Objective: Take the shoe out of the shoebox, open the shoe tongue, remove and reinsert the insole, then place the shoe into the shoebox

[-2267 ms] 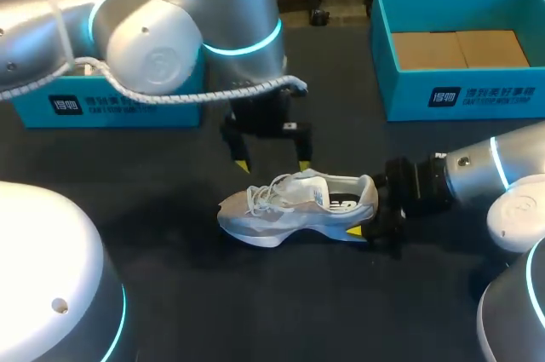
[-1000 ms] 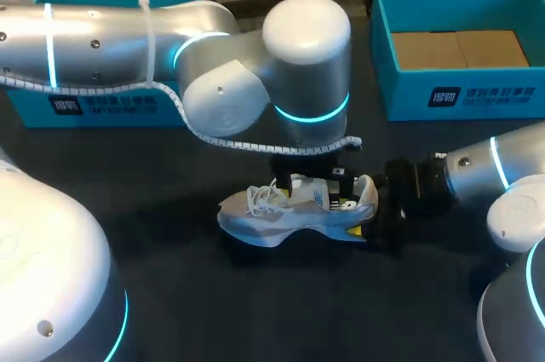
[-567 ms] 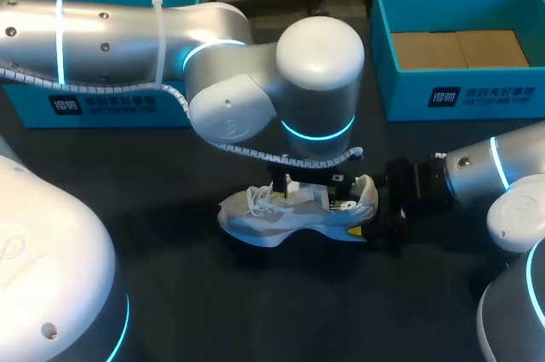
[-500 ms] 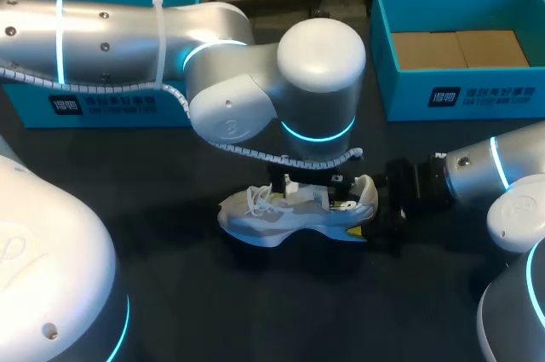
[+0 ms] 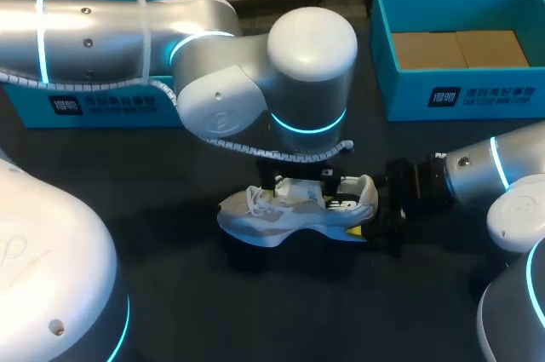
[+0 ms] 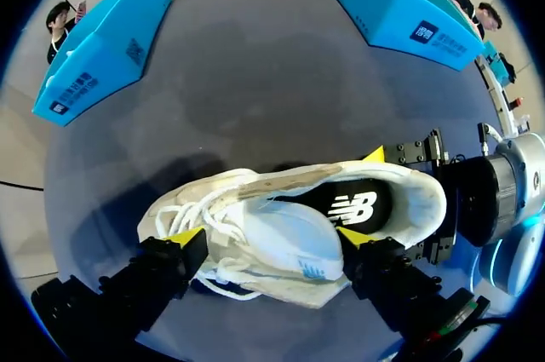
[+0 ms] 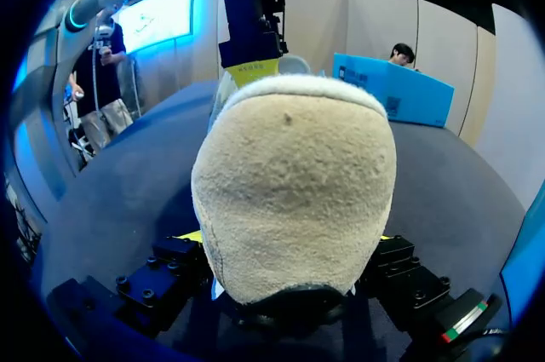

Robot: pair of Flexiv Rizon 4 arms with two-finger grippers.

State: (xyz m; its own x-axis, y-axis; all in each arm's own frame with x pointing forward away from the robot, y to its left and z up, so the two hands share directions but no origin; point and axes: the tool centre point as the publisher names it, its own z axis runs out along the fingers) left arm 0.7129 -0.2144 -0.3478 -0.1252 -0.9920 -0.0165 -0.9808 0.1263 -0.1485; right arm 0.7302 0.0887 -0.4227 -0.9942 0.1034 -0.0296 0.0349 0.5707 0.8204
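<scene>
**Tongue-opening step: left pincer poised over the shoe**

The shoe is out of the shoebox and sits upright in the middle of the table, toe pointing left and heel to the right. The shoebox sits at the far right, well apart from it.

The right pincer comes in low from the right and is clamped on the heel, bracing the shoe.

The left pincer is down over the midfoot with its fingers spread wide. One tip is by the laces and the other is at the tongue. It doesn't look to be gripping yet.

The dark insole shows through the collar and is seated inside.

So this reads as the tongue-opening step, with the insole work and the return to the box yet to come. Next, the left fingers need to close on the tongue alone, clear of the laces, and draw it toward the toe while the right keeps the heel pinned.
</scene>
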